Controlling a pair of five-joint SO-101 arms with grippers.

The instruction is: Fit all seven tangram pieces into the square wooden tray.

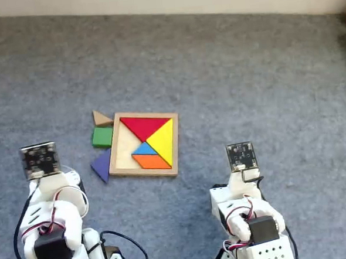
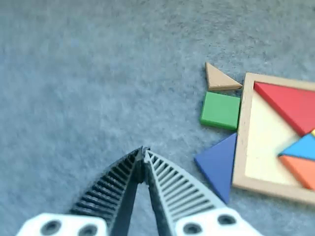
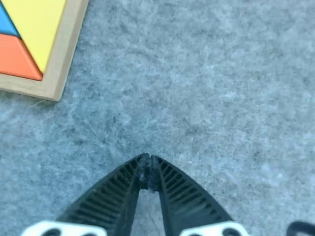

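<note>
The square wooden tray point(image 1: 120, 168) lies mid-table and holds a red triangle point(image 1: 142, 127), a yellow triangle point(image 1: 164, 140), a small blue triangle point(image 1: 143, 149) and an orange piece point(image 1: 152, 161); its left part is bare. Outside its left edge lie a tan triangle point(image 1: 101, 118), a green square point(image 1: 102, 137) and a dark blue triangle point(image 1: 102, 165). The same three show in the left wrist view: tan triangle point(image 2: 219, 79), green square point(image 2: 220, 110), dark blue triangle point(image 2: 220, 164). My left gripper point(image 2: 143, 152) is shut and empty, short of these pieces. My right gripper point(image 3: 146, 160) is shut over bare carpet, near the tray's corner point(image 3: 54, 83).
Grey carpet covers the whole table. Both arms' bases sit at the near edge, the left arm point(image 1: 51, 195) below the loose pieces, the right arm point(image 1: 245, 178) to the right of the tray. Wide free carpet lies beyond and to the right.
</note>
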